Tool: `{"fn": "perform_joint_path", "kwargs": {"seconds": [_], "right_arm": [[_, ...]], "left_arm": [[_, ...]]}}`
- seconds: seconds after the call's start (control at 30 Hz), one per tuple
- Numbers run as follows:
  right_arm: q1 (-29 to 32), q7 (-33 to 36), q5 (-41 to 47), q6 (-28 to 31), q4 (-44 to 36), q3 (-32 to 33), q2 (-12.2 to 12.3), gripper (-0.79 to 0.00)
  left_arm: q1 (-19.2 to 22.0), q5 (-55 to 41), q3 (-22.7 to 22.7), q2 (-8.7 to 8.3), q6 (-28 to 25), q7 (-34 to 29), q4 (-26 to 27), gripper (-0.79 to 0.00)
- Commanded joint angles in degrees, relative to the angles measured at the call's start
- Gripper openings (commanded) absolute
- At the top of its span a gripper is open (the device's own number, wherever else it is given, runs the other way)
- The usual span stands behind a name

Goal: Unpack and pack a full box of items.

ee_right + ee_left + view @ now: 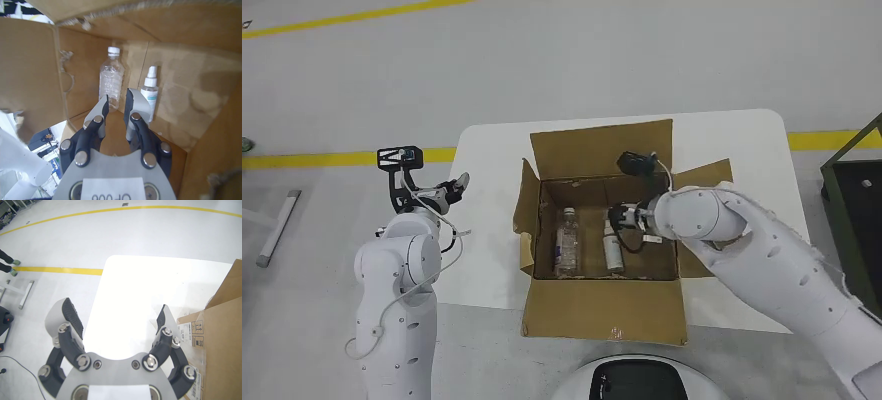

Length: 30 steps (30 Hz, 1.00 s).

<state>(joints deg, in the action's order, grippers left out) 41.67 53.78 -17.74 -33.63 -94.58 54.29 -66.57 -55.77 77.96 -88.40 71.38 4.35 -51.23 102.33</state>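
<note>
An open cardboard box (602,300) stands on the white table (492,160). On its floor lie a clear plastic bottle (566,243) with a white cap and a small white spray bottle (613,250). My right gripper (620,222) is inside the box beside the spray bottle. In the right wrist view this gripper (117,99) is open by a narrow gap with nothing in it, the clear bottle (111,79) and the spray bottle (150,89) just beyond its tips. My left gripper (457,187) hangs wide open over the table's left edge, left of the box (217,332).
The box flaps (602,150) stand open toward the back and sides. Bare table (141,285) lies left of and behind the box. A dark green frame (852,190) stands at the far right, beyond the table.
</note>
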Motion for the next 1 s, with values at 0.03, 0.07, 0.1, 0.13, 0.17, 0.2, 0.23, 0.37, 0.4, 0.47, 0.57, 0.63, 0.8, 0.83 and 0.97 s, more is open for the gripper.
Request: {"fn": "perform_joint_path", "kwargs": {"seconds": [0.03, 0.07, 0.1, 0.13, 0.17, 0.2, 0.23, 0.37, 0.4, 0.47, 0.57, 0.63, 0.8, 0.83, 0.97], "right_arm": [[4.2, 1.5, -2.1, 0.5, -7.3, 7.3, 1.9, -0.757], [5.6, 2.0, -3.1, 0.6, -9.6, 9.6, 2.5, -0.782], [7.0, 2.6, -4.1, 0.7, -11.9, 12.1, 3.1, -0.785], [8.5, 2.8, -5.2, 0.7, -14.0, 14.7, 3.6, -0.785], [10.1, 3.1, -6.6, 0.7, -16.2, 17.1, 4.2, -0.785], [11.9, 3.4, -8.3, 0.6, -18.2, 19.5, 4.7, -0.785], [13.5, 4.1, -10.3, 0.6, -20.1, 21.9, 5.3, -0.785], [20.3, 7.8, -16.5, 1.5, -27.5, 32.6, 7.1, -0.785], [22.0, 8.7, -17.9, 3.2, -29.5, 35.1, 7.5, -0.785], [25.9, 10.9, -20.9, 7.3, -32.2, 40.1, 8.3, -0.785], [31.0, 16.1, -28.2, 10.8, -35.3, 46.5, 9.3, -0.785], [34.0, 20.8, -34.2, 12.0, -37.6, 49.6, 9.9, -0.785], [38.9, 28.1, -41.4, 14.9, -40.1, 55.1, 10.5, -0.785], [39.5, 28.9, -41.8, 15.4, -40.1, 55.7, 10.6, -0.785], [40.1, 29.3, -40.5, 14.4, -40.1, 56.4, 10.5, -0.785]], "left_arm": [[0.0, 0.0, 0.0, 0.0, 0.0, 0.0, 0.0, 0.0], [0.0, 0.0, 0.0, 0.0, 0.0, 0.0, 0.0, 0.0], [0.0, 0.0, 0.0, 0.0, 0.0, 0.0, 0.0, 0.0], [0.0, 0.0, 0.0, 0.0, 0.0, 0.0, 0.0, 0.0], [0.0, 0.0, 0.0, 0.0, 0.0, 0.0, 0.0, 0.0], [0.0, 0.0, 0.0, 0.0, 0.0, 0.0, 0.0, 0.0], [0.0, 0.0, 0.0, 0.0, 0.0, 0.0, 0.0, 0.0], [0.0, 0.0, 0.0, 0.0, 0.0, 0.0, 0.0, 0.0], [0.0, 0.0, 0.0, 0.0, 0.0, 0.0, 0.0, 0.0], [0.0, 0.0, 0.0, 0.0, 0.0, 0.0, 0.0, 0.0], [0.0, 0.0, 0.0, 0.0, 0.0, 0.0, 0.0, 0.0], [0.0, 0.0, 0.0, 0.0, 0.0, 0.0, 0.0, 0.0], [0.0, 0.0, 0.0, 0.0, 0.0, 0.0, 0.0, 0.0], [0.0, 0.0, 0.0, 0.0, 0.0, 0.0, 0.0, 0.0], [0.0, 0.0, 0.0, 0.0, 0.0, 0.0, 0.0, 0.0]]}}
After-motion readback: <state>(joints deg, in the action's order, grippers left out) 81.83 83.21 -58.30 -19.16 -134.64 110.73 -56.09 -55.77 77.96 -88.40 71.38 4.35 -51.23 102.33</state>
